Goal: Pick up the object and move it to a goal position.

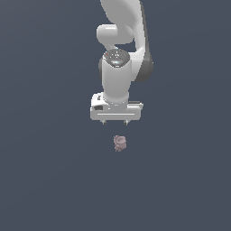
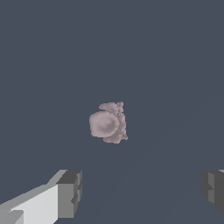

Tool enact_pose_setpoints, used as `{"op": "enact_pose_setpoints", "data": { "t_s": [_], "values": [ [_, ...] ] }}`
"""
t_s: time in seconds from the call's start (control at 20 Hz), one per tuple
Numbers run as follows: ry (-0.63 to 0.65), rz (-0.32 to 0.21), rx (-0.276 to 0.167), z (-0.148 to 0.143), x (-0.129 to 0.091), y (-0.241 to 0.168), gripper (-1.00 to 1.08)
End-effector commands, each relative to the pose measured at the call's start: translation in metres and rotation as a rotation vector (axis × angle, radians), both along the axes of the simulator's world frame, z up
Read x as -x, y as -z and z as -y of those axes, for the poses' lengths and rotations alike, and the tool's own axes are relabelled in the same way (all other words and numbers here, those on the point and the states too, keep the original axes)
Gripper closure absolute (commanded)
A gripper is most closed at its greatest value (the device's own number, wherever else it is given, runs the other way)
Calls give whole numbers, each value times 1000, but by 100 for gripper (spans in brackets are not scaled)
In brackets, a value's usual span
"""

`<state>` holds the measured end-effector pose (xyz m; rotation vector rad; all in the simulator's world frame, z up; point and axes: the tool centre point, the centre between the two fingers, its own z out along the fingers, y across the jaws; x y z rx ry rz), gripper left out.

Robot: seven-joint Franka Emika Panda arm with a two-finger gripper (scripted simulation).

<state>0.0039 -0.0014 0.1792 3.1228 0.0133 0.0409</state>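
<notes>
Object (image 1: 119, 143): a small, lumpy pinkish-mauve blob with greyish patches, lying alone on the flat dark blue-grey surface (image 1: 45, 180). In the exterior view it sits just below the gripper (image 1: 115, 122) in the picture, a little toward that view's right of the gripper's centre line, with a clear gap of bare surface between the two. Nothing touches it.

Wrist view: object (image 2: 108, 122) shows one smooth rounded lobe and a rougher, crumbly edge on its other side. It is far narrower than the spacing between the fingers.

Gripper: jaws spread wide and empty. Both dark grey fingertips (image 2: 70, 193) appear in the wrist view, well apart from each other and clear of the object; the second pad is cut off by the frame edge. In the exterior view only two short nubs show beneath the white hand body.

Arm (image 1: 118, 76): white, with dark joint sections, coming down from the top of the exterior view, hand pointing downward.
</notes>
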Motion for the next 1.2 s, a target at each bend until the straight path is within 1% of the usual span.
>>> {"op": "enact_pose_setpoints", "data": {
  "t_s": [0.0, 0.15, 0.45, 0.8, 1.15],
  "values": [
    [0, 0, 0, 0, 0, 0, -92],
    [-2, -2, -6, -6, 1, 1, -92],
    [-11, -14, -33, -32, 5, 4, -92],
    [-15, -14, -32, -32, 4, 6, -92],
    [-47, -18, -27, -30, -8, 27, -92]
  ]
}}
